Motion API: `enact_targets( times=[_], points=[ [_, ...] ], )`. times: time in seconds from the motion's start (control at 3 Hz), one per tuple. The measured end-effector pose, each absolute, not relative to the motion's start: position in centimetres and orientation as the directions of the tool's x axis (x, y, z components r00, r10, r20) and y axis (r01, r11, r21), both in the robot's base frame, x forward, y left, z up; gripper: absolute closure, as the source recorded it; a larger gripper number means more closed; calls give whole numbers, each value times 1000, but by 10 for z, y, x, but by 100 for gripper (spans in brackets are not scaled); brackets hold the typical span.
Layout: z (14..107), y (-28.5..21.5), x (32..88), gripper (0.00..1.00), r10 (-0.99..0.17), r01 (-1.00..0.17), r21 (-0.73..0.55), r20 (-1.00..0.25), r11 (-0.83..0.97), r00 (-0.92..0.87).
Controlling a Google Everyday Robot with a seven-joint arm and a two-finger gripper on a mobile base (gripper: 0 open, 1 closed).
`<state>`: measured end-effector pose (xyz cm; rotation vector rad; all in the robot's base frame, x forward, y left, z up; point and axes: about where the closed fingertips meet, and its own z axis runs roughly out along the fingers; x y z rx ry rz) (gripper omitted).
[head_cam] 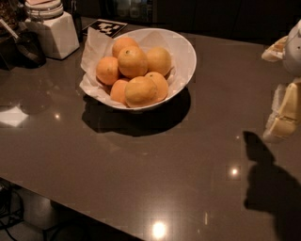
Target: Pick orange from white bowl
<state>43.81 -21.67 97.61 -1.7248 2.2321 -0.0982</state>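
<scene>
The oranges lie in the white bowl point(186, 51), well left of the hand point(283, 116), which is open and empty.

counter point(141, 179): glossy dark brown top filling most of the frame
light: dim room, with small bright lamp reflections at lower centre and lower right of the counter
panels point(211, 14): dark, along the top edge
floor point(19, 228): pale patch at lower left, crossed by dark cables point(8, 212)
jar point(54, 30): white, square-based, upper left
gripper point(282, 117): right edge, above the counter
</scene>
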Motion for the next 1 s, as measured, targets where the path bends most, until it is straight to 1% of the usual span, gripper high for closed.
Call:
enact_targets(
  times=[0.33,0.67,1.0],
  points=[
    [981,-214,439,0,-952,-928,-248,-196,278,-233],
    [992,-193,444,0,-951,-937,-207,-191,282,-244],
    [1003,-159,459,0,-954,-948,-178,-193,263,-228]
  ],
)
